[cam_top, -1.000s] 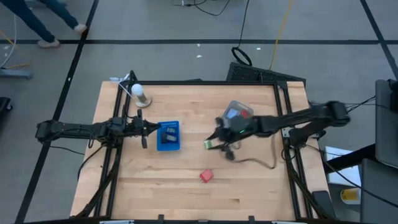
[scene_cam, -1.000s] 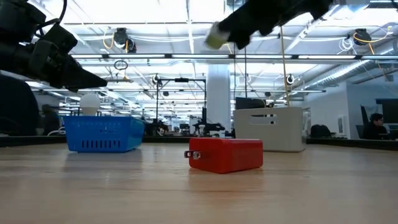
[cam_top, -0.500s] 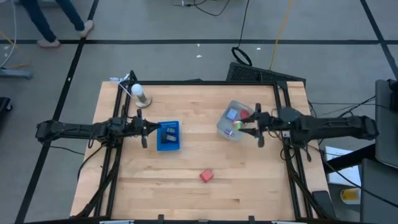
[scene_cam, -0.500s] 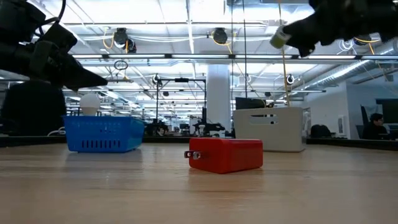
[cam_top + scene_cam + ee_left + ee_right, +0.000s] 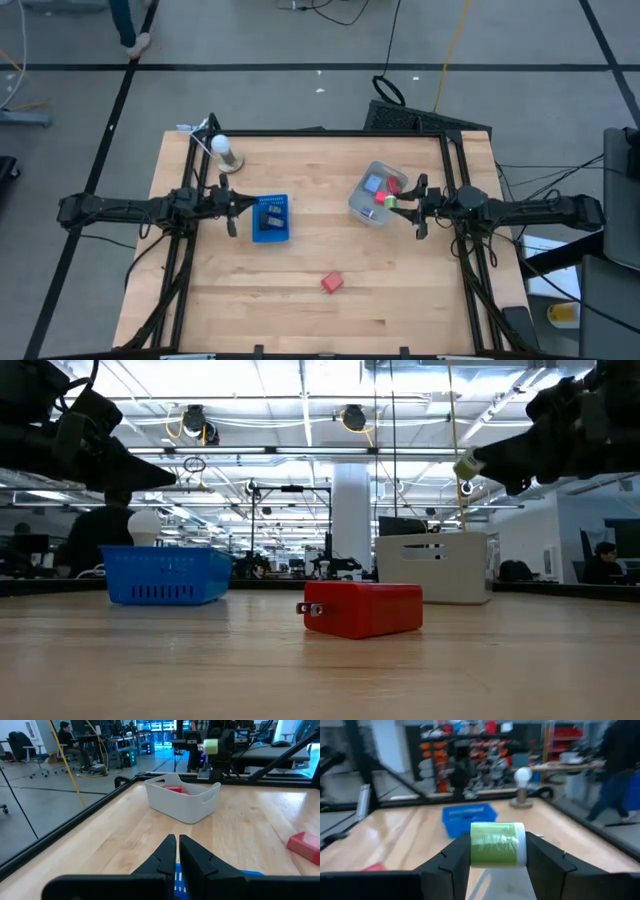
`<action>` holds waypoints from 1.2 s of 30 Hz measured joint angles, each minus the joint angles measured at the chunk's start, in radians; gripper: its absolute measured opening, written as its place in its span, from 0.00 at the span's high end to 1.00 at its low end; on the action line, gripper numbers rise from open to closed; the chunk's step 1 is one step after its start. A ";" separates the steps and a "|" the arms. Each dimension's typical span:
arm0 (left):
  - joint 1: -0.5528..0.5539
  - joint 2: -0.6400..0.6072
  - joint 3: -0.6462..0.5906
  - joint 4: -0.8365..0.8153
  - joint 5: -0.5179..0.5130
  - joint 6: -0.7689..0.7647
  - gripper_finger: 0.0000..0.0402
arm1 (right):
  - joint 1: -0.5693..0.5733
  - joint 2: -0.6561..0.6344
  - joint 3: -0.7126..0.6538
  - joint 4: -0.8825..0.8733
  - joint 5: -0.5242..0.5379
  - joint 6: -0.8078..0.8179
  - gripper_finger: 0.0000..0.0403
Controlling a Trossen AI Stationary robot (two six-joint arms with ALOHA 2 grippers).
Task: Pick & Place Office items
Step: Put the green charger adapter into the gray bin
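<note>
Currently, a green roll with a white end (image 5: 496,844) is being clamped between the fingers of the right gripper (image 5: 392,201) and is being held in the air just above the clear grey tub (image 5: 366,204), where red and blue pieces are lying. Meanwhile, the left gripper (image 5: 243,206) is being kept closed and empty beside the blue tray (image 5: 269,232). A red block (image 5: 331,283) is lying alone on the wooden table (image 5: 400,290).

light: ceiling strip lights (image 5: 300,400) are glaring across the low view's upper half | table (image 5: 300,300): evenly lit overhead, casting faint shadows | blur: right wrist background is smearing, its lower edge darkening
</note>
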 joint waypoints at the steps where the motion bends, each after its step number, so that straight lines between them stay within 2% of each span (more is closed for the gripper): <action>1: 0.000 0.000 0.000 0.000 0.000 0.000 0.94 | 0.000 -0.002 -0.004 0.012 0.018 -0.002 0.63; 15: 0.000 0.000 0.000 -0.001 0.001 0.001 0.94 | 0.000 0.001 -0.008 -0.002 0.027 -0.008 0.63; 19: 0.000 0.000 0.000 -0.001 0.000 0.003 0.94 | 0.000 0.037 0.035 -0.030 0.111 -0.007 0.63; 24: 0.000 0.000 0.000 -0.001 0.001 0.000 0.94 | -0.014 0.184 0.196 -0.306 0.259 0.024 0.63; 25: 0.000 0.000 0.000 -0.001 0.000 0.000 0.94 | -0.024 0.228 0.220 -0.333 0.263 0.026 0.63; 32: 0.000 0.000 0.000 -0.009 0.002 -0.018 0.94 | -0.116 0.536 0.320 -0.350 0.248 0.050 0.63; 36: 0.000 0.000 0.000 -0.032 0.002 -0.022 0.94 | -0.156 0.643 0.361 -0.346 0.174 0.050 0.63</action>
